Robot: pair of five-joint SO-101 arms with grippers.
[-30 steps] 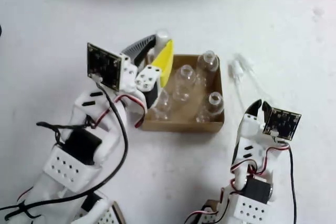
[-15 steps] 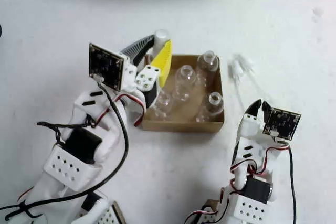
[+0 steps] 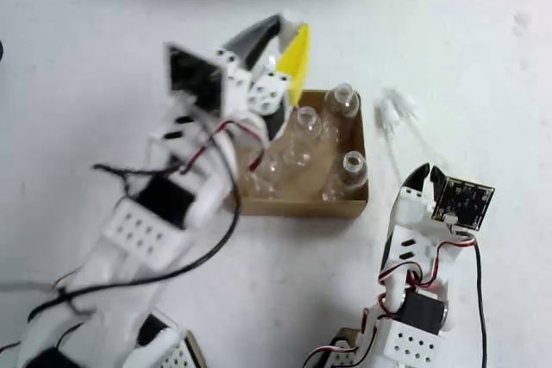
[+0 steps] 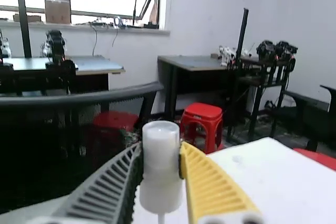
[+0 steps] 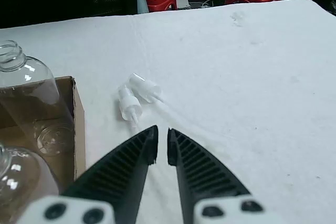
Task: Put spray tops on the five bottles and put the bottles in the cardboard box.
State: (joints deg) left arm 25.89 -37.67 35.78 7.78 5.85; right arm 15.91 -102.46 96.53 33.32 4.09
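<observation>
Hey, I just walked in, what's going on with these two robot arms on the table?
The left gripper is shut on a white spray top, held up near the far left corner of the cardboard box. Clear bottles stand in the box with open necks and no tops fitted yet. Two more spray tops lie on the table beside the box, just ahead of the right gripper, which is open and empty.

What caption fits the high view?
Left arm's jaws grip a spray top near the cardboard box of open bottles; two spare tops lie beside it.
</observation>
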